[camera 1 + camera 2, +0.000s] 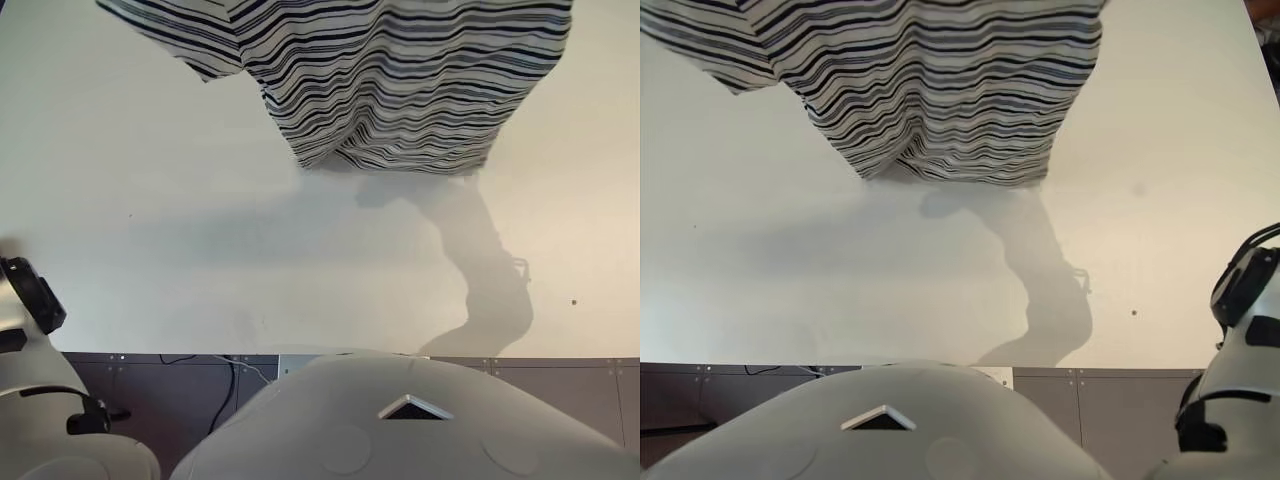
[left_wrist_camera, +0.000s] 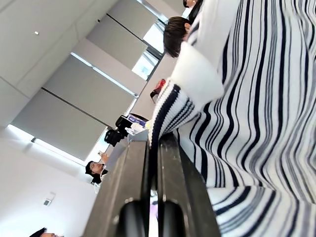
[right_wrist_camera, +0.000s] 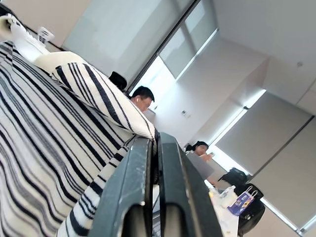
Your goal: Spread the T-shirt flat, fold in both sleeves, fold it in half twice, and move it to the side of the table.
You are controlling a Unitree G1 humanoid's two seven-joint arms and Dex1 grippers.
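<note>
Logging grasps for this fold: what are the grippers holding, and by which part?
The left gripper and right gripper each pinch a bunched edge of the black-and-white striped T-shirt; which edge cannot be told.

Both eye views sit high at the head and look forward and steeply down onto the desk (image 1: pixel 150 250), from a moderate distance. They share almost the whole scene: the desk top, its near edge and the striped T-shirt (image 1: pixel 400 90) at the far side, which lies further left in the right eye view. The left wrist view looks along the left arm's fingers (image 2: pixel 131 187), very close to the cloth, tilted up toward the ceiling (image 2: pixel 29 34) and window blinds (image 2: pixel 69 113). The right wrist view looks likewise along the right arm's fingers (image 3: pixel 180 192), equally close to the cloth, facing up into the room.
</note>
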